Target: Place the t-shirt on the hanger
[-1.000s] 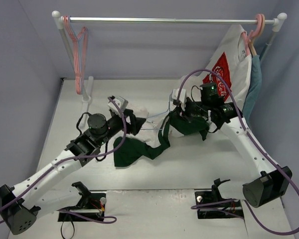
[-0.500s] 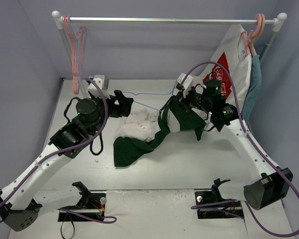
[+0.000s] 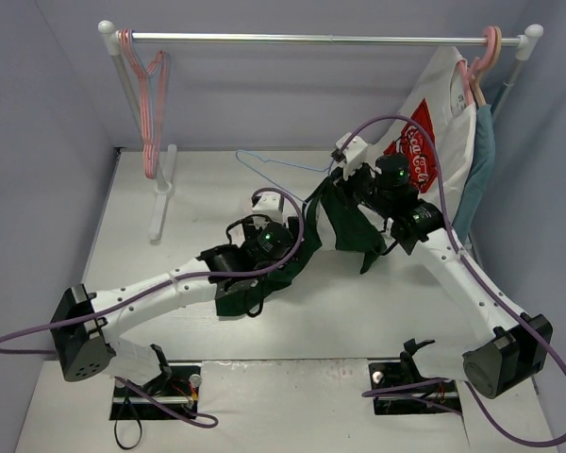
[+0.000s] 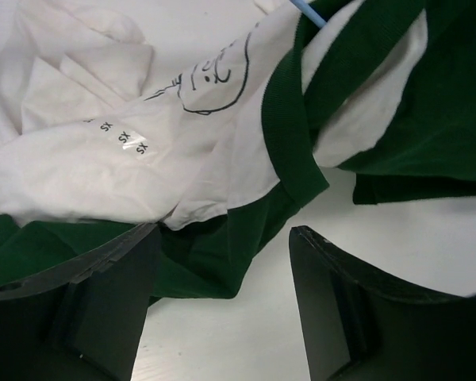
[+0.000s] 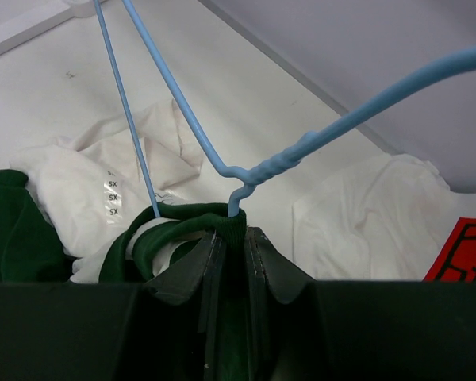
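The t-shirt [image 3: 351,225] now has the left gripper [image 4: 222,238] over it, swung in from the rear left, jaws apart just above the collar and the white garment [image 4: 87,159]. The right gripper [image 5: 230,238] stays clamped on the collar at the neck of the hanger [image 5: 186,123], the hem trailing on the worktop [image 3: 396,302].

White garment [image 4: 79,159], seen from my left wrist: a clear strip sticker [image 4: 124,136] printed "SX" three times. Beside it is a black line scrawl [image 4: 210,79] that I cannot read. My right wrist view shows the sticker again, "SX" repeated. In the top view, the hanging white t-shirt [image 3: 443,94] carries a red logo [image 3: 415,148] in white script, seemingly "Coca-Cola".
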Robot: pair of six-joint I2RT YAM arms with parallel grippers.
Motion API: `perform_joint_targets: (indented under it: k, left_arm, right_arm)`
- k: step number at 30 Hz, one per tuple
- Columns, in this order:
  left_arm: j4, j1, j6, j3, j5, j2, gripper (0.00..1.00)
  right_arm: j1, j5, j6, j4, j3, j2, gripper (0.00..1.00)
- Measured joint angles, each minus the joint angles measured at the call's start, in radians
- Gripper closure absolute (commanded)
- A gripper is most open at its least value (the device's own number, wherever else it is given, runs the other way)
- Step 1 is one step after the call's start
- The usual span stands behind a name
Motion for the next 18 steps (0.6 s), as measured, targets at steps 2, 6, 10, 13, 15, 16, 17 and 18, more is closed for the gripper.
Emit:
perform_joint_targets:
  k: [2, 6, 10, 13, 15, 16, 17, 18]
  left_arm:
    - [0.002, -0.016, -0.035, 0.008, -0.050, 0.031, 0.34]
    - [0.003, -0.046, -0.096, 0.064, -0.150, 0.107, 0.35]
    - [0.002, -0.079, -0.121, 0.143, -0.218, 0.188, 0.35]
    - [-0.009, -0.096, -0.139, 0.207, -0.262, 0.257, 0.35]
    - [-0.021, -0.105, -0.153, 0.237, -0.286, 0.301, 0.35]
    - [-0.032, -0.107, -0.163, 0.248, -0.298, 0.322, 0.35]
    - [-0.044, -0.108, -0.170, 0.255, -0.309, 0.341, 0.34]
    - [-0.059, -0.108, -0.178, 0.262, -0.323, 0.362, 0.35]
  right_arm:
    - [0.006, 0.021, 0.011, 0.006, -0.015, 0.000, 1.00]
    - [0.033, 0.050, 0.031, 0.013, -0.037, 0.000, 1.00]
    - [0.058, 0.079, 0.045, 0.024, -0.050, 0.000, 1.00]
    - [0.066, 0.095, 0.061, 0.029, -0.053, 0.000, 1.00]
    - [0.070, 0.104, 0.068, 0.032, -0.053, 0.000, 1.00]
    - [0.070, 0.108, 0.071, 0.032, -0.053, 0.000, 1.00]
    - [0.070, 0.109, 0.074, 0.032, -0.053, 0.000, 1.00]
    - [0.070, 0.111, 0.076, 0.032, -0.053, 0.000, 1.00]
